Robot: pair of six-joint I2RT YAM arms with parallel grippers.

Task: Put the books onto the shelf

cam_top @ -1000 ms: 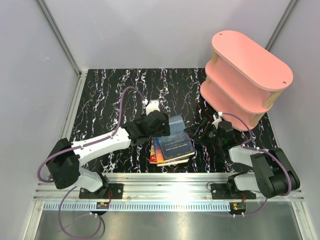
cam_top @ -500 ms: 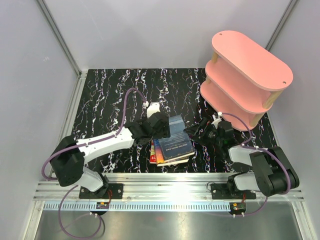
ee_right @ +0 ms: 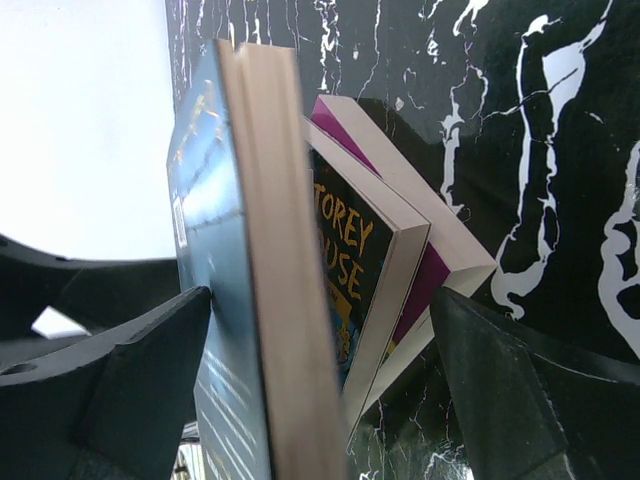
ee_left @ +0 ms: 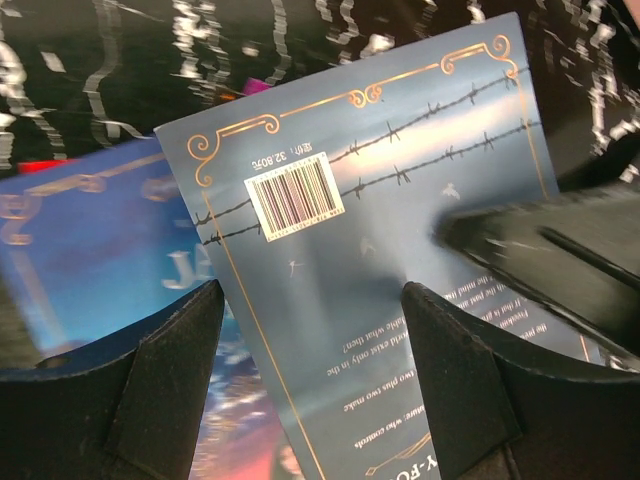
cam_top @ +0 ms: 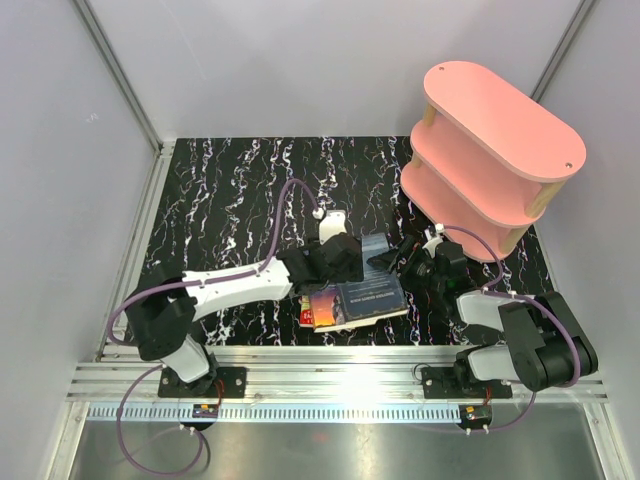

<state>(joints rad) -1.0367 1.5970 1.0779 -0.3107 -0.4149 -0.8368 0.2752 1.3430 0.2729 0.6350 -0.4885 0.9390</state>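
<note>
I read left gripper (ee_left: 312, 300) jaws apart, hovering over dark-blue book (ee_left: 400, 200) cover. Right gripper (ee_right: 322, 298) spread wide, straddling same book's page edge; nothing clamped.

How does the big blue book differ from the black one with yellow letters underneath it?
The blue book is larger and lies on top, jutting out past the others; the black book sits beneath it, on a purple one. The blue cover bears gold scrolls and a barcode; the black one, yellow lettering. Both are paperbacks stacked together.
</note>
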